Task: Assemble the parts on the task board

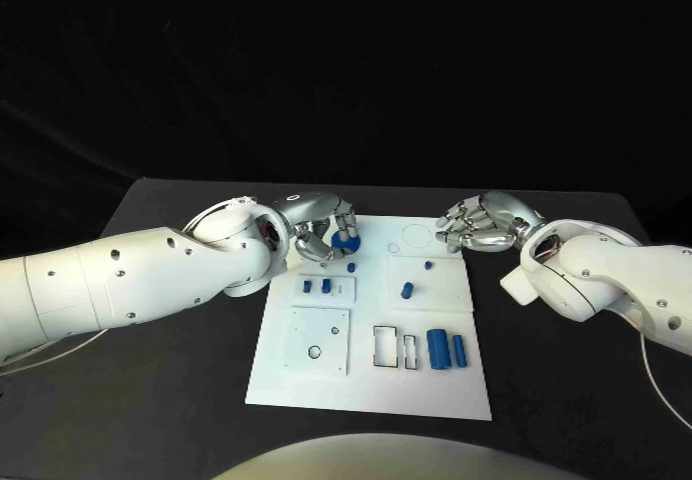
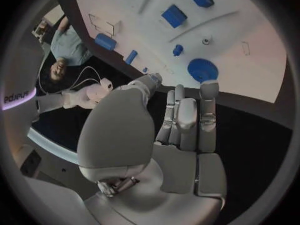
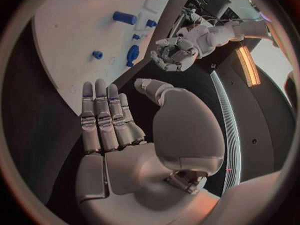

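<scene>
A: Hovering over the far left corner of the task board (image 1: 433,395) is the left hand (image 1: 315,225). Does it hold anything?

B: Nothing that I can see. In the left wrist view one of its fingers (image 2: 187,120) is bent in toward the palm, the others are straighter, with the blue round part (image 2: 202,69) on the board beyond the fingertips. In the head view that same part (image 1: 346,241) sits just under the hand's fingertips.

A: And the right hand (image 1: 483,222)?

B: It hangs over the board's far right corner, empty too. The right wrist view shows its fingers (image 3: 103,120) stretched out flat, close together, thumb apart.

A: Where are the other parts?

B: All on the white board. A small blue peg (image 1: 353,267) stands near the round part, and another blue piece (image 1: 427,266) lies right of it. Two blue blocks (image 1: 317,286) sit in a row on the left side. A short blue cylinder (image 1: 407,291) lies near the middle. Towards the near edge, two long blue cylinders (image 1: 449,350) lie side by side, right of a rectangular slot (image 1: 385,345).

A: And the board itself?

B: Lying flat in the middle of the black table (image 1: 159,380).
</scene>
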Motion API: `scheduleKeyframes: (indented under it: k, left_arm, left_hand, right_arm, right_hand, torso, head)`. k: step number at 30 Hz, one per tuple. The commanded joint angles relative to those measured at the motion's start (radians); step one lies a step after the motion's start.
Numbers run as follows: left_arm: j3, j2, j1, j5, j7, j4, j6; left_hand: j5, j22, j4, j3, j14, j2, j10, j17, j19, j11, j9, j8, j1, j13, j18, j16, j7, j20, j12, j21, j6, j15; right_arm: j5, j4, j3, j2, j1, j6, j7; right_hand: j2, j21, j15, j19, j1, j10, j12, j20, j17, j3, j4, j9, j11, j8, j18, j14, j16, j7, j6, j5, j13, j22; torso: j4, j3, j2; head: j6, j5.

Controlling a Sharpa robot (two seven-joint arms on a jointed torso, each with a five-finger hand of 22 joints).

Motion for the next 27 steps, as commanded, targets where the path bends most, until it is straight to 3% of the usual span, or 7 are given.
scheduleKeyframes:
  k: [1, 3, 10, 13, 19, 21, 27]
  left_arm:
    - [-0.004, 0.013, -0.002, -0.185, 0.091, -0.006, -0.011]
    - [-0.007, 0.023, -0.003, -0.220, 0.091, -0.012, 0.012]
    - [-0.015, 0.059, -0.006, -0.296, 0.092, -0.045, 0.077]
    - [-0.017, 0.072, -0.007, -0.317, 0.092, -0.059, 0.110]
    - [-0.019, 0.089, -0.007, -0.336, 0.093, -0.081, 0.146]
    - [-0.019, 0.097, -0.007, -0.340, 0.095, -0.092, 0.153]
    - [-0.019, 0.110, -0.008, -0.339, 0.091, -0.108, 0.178]
  left_hand:
    - [-0.043, 0.027, 0.002, -0.023, -0.006, -0.006, 0.002, -0.007, -0.005, -0.004, -0.013, -0.041, 0.005, -0.030, 0.013, -0.007, -0.010, -0.002, -0.037, -0.013, 0.028, -0.005]
    - [-0.069, 0.044, 0.006, -0.038, -0.001, -0.003, 0.029, 0.002, 0.016, -0.010, -0.021, -0.070, 0.011, -0.043, 0.008, 0.003, -0.010, -0.008, -0.047, 0.027, 0.057, -0.007]
    - [-0.193, 0.066, 0.025, -0.128, -0.004, 0.004, 0.018, -0.018, 0.018, -0.023, -0.031, -0.158, 0.033, -0.085, 0.006, 0.008, -0.014, -0.014, -0.107, 0.026, 0.099, -0.015]
    - [-0.201, 0.069, 0.027, -0.139, 0.000, 0.011, 0.018, -0.014, 0.017, -0.025, -0.030, -0.166, 0.044, -0.090, 0.006, 0.015, -0.013, -0.014, -0.114, 0.023, 0.107, -0.016]
    - [-0.170, 0.076, 0.034, -0.149, 0.005, 0.026, 0.031, -0.009, 0.018, -0.023, -0.028, -0.188, 0.072, -0.105, 0.006, 0.027, -0.009, -0.015, -0.133, 0.023, 0.126, -0.015]
    - [-0.120, 0.079, 0.043, -0.150, 0.005, 0.033, 0.045, -0.010, 0.020, -0.020, -0.027, -0.205, 0.089, -0.117, 0.005, 0.032, -0.007, -0.014, -0.148, 0.025, 0.139, -0.013]
    - [-0.051, 0.078, 0.053, -0.135, -0.004, 0.037, 0.064, -0.024, 0.013, -0.019, -0.023, -0.226, 0.113, -0.134, 0.006, 0.032, -0.006, -0.012, -0.172, 0.013, 0.163, -0.012]
  right_arm:
    - [-0.002, 0.002, 0.000, 0.000, -0.001, 0.008, 0.015]
    - [-0.002, 0.002, 0.000, 0.000, -0.001, 0.007, 0.016]
    - [-0.002, 0.002, 0.000, 0.001, -0.001, 0.008, 0.016]
    - [-0.002, 0.002, 0.000, 0.001, -0.001, 0.008, 0.016]
    - [-0.002, 0.003, 0.000, 0.002, -0.001, 0.008, 0.015]
    - [-0.002, 0.003, 0.000, 0.003, -0.001, 0.009, 0.016]
    - [-0.002, 0.004, 0.000, 0.003, -0.001, 0.009, 0.016]
  right_hand:
    - [0.008, -0.005, -0.003, -0.003, 0.000, -0.008, 0.004, 0.001, -0.001, -0.003, -0.002, -0.001, -0.002, 0.004, 0.006, -0.004, -0.003, 0.038, -0.007, 0.004, -0.001, -0.001]
    - [0.008, -0.005, -0.003, -0.003, 0.000, -0.008, 0.004, 0.001, -0.001, -0.003, -0.002, -0.001, -0.002, 0.004, 0.006, -0.004, -0.003, 0.038, -0.007, 0.004, -0.001, -0.001]
    - [0.008, -0.005, -0.003, -0.003, 0.001, -0.008, 0.004, 0.001, -0.001, -0.003, -0.002, -0.001, -0.002, 0.004, 0.006, -0.004, -0.003, 0.038, -0.006, 0.004, -0.002, -0.001]
    - [0.008, -0.005, -0.003, -0.003, 0.001, -0.008, 0.004, 0.001, -0.001, -0.003, -0.002, -0.001, -0.002, 0.004, 0.006, -0.004, -0.003, 0.038, -0.006, 0.004, -0.002, -0.001]
    - [0.008, -0.005, -0.003, -0.003, 0.001, -0.008, 0.004, 0.001, -0.001, -0.003, -0.002, -0.001, -0.002, 0.004, 0.006, -0.004, -0.003, 0.038, -0.006, 0.004, -0.002, -0.001]
    - [0.008, -0.005, -0.003, -0.003, 0.001, -0.008, 0.004, 0.001, -0.001, -0.003, -0.002, -0.001, -0.002, 0.004, 0.006, -0.004, -0.003, 0.038, -0.006, 0.004, -0.002, -0.001]
    - [0.008, -0.005, -0.003, -0.003, 0.001, -0.008, 0.004, 0.001, -0.001, -0.003, -0.002, -0.001, -0.002, 0.004, 0.006, -0.004, -0.003, 0.038, -0.006, 0.004, -0.002, -0.001]
  torso:
    - [0.0013, 0.0012, -0.001]
    - [0.0012, 0.0006, 0.000]
    - [-0.0003, 0.0009, -0.001]
    - [-0.0005, 0.0007, 0.000]
    - [0.0006, 0.0008, 0.000]
    - [0.0006, 0.0008, 0.000]
    - [0.0008, 0.0010, -0.001]
  head:
    - [0.000, -0.003]
    - [0.001, -0.004]
    - [0.003, -0.003]
    - [0.002, -0.004]
    - [0.001, -0.005]
    - [0.001, -0.005]
    - [-0.002, -0.005]
